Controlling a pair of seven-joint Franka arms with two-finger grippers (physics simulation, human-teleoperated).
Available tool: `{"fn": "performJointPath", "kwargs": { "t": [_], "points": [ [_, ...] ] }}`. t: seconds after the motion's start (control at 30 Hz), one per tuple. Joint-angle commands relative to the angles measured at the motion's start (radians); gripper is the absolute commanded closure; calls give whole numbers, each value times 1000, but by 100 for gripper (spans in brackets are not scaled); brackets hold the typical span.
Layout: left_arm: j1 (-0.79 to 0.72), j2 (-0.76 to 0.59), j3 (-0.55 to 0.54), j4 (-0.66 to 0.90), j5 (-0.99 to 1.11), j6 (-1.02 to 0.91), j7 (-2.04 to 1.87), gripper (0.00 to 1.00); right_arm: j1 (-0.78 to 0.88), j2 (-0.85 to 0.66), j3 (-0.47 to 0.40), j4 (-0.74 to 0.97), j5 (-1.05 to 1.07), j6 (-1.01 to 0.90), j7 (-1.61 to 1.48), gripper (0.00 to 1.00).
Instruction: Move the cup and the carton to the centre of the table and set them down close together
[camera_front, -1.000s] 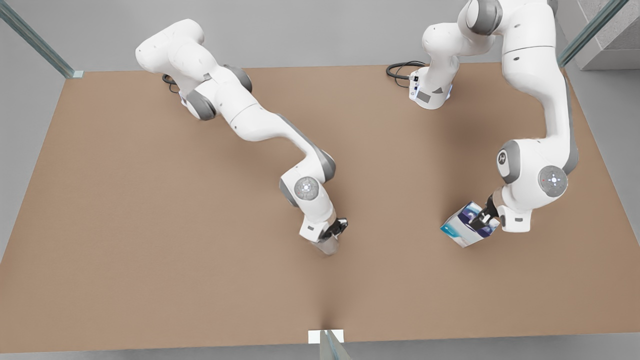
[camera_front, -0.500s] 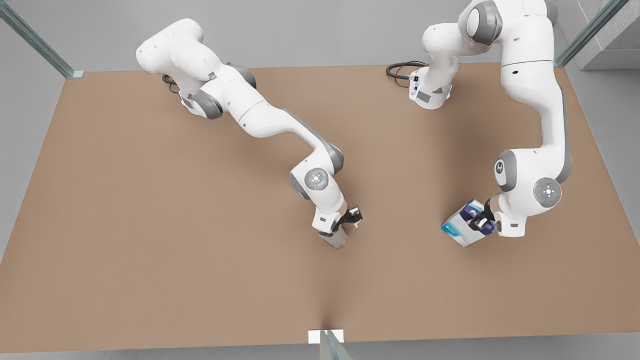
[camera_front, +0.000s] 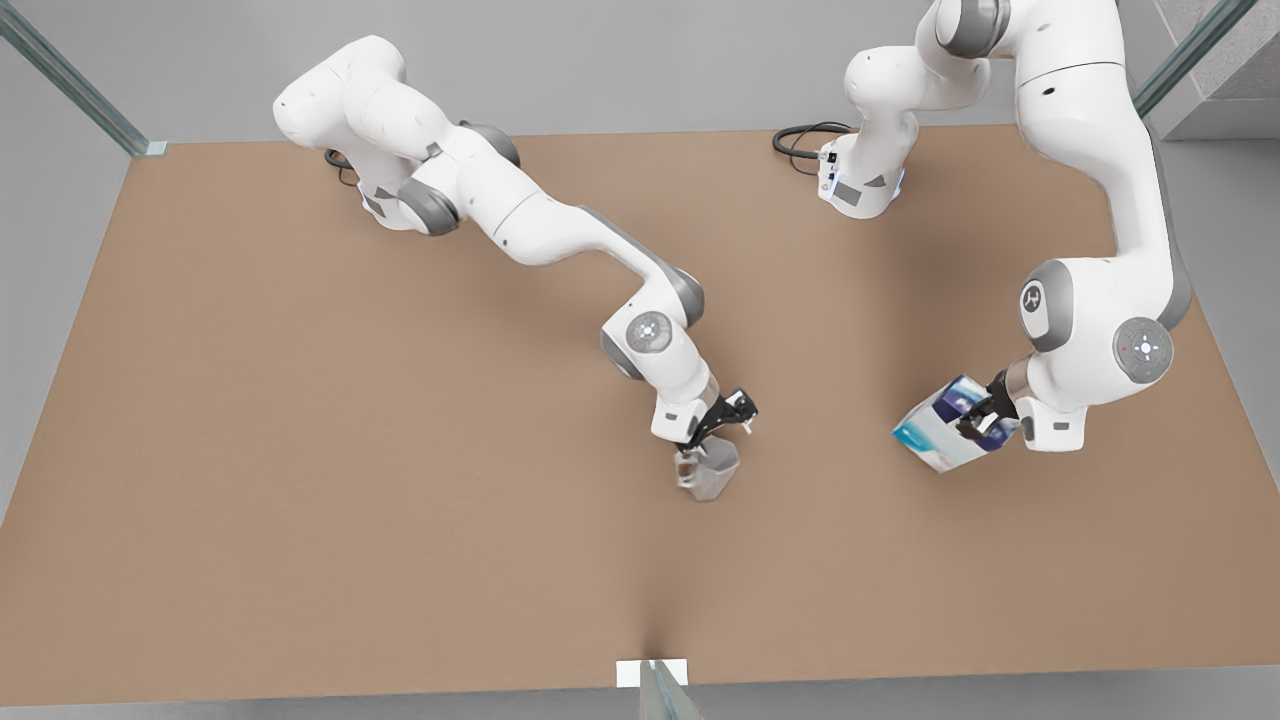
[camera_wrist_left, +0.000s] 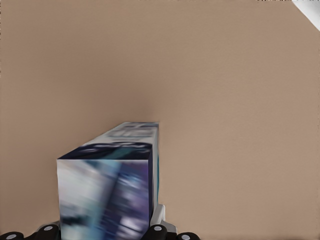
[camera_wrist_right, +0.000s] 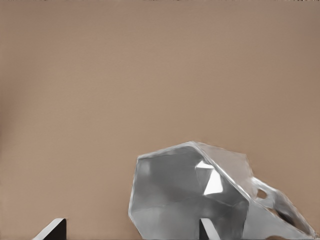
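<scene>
Front view: brown table (camera_front: 300, 450); right gripper (camera_front: 712, 438) is open by the cup (camera_front: 708, 478) near centre, left gripper (camera_front: 985, 420) clamps the tilted carton (camera_front: 935, 435) toward the front view's right. Left wrist view: carton (camera_wrist_left: 107, 187) between fingers (camera_wrist_left: 159, 220). Right wrist view: cup (camera_wrist_right: 200, 200) under the right fingertip
</scene>
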Motion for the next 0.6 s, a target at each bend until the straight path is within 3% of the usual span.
{"fn": "performJointPath", "kwargs": {
  "t": [0.0, 0.57],
  "points": [
    [0, 0, 0, 1, -36, 0, 1, 51, 0, 0, -1, 0, 6, 0, 0, 0],
    [0, 5, 0, 14, -38, -1, -4, 51, 26, 65, -13, 123, 9, 15, -11, 0]
  ]
}}
